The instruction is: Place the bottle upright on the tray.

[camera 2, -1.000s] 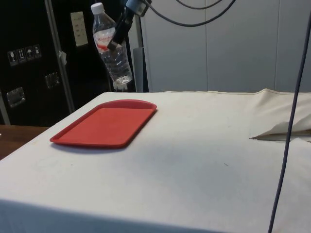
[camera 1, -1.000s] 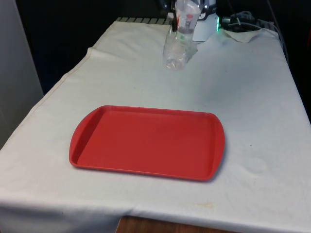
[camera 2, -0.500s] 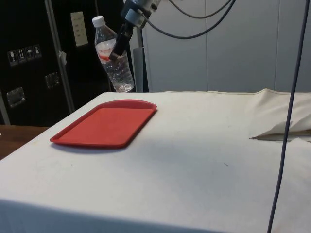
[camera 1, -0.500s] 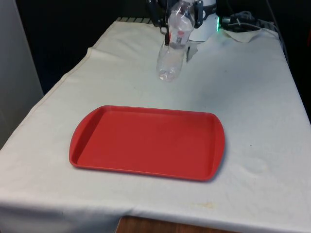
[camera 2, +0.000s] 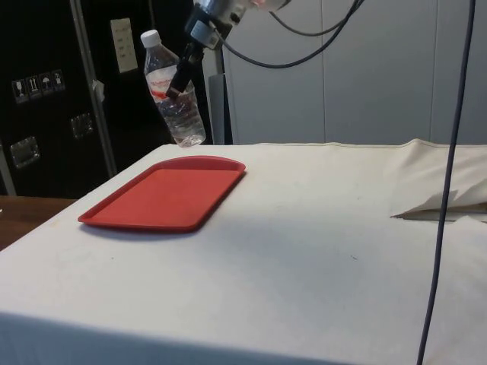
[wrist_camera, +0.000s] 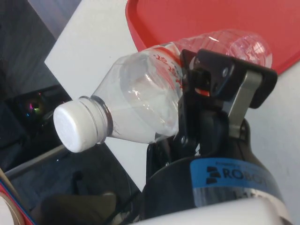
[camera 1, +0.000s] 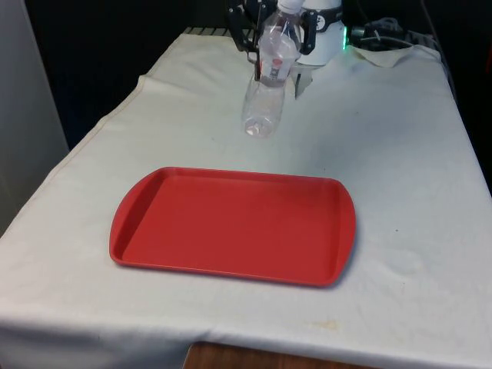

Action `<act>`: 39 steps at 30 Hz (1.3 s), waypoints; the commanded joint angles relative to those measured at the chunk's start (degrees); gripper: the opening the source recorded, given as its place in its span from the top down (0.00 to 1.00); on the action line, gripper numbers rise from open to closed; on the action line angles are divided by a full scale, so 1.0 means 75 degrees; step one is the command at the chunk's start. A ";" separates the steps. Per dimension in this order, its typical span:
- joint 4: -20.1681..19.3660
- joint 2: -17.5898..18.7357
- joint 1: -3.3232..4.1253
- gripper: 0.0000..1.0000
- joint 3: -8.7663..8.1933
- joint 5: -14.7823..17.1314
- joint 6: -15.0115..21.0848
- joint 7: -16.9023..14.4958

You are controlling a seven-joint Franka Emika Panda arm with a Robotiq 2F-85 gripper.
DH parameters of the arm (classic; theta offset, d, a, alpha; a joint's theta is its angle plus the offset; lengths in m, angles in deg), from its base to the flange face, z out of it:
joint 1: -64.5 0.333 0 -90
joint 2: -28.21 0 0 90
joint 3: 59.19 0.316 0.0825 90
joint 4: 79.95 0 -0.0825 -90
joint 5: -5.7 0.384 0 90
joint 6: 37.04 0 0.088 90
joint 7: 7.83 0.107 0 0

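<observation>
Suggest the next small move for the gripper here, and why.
Probably lower the bottle toward the red tray. The gripper holds it by the label, tilted, in the air over the tray's far part, so it is already above the tray.

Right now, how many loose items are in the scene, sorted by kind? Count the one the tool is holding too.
Bottles: 1, the clear bottle with a white cap, held in the air by the tool, tilted.
Trays: 1, the red tray lying flat on the white cloth.
Total: 2
</observation>
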 commanded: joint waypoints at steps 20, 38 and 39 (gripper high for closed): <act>0.0497 0.0260 0.0000 0.64 0.0191 0.0527 0.0390 0.0336; 0.0168 0.0283 0.0000 0.64 0.0313 0.0924 0.0779 0.0458; 0.0160 0.0290 0.0000 0.64 0.0321 0.0955 0.0802 0.0458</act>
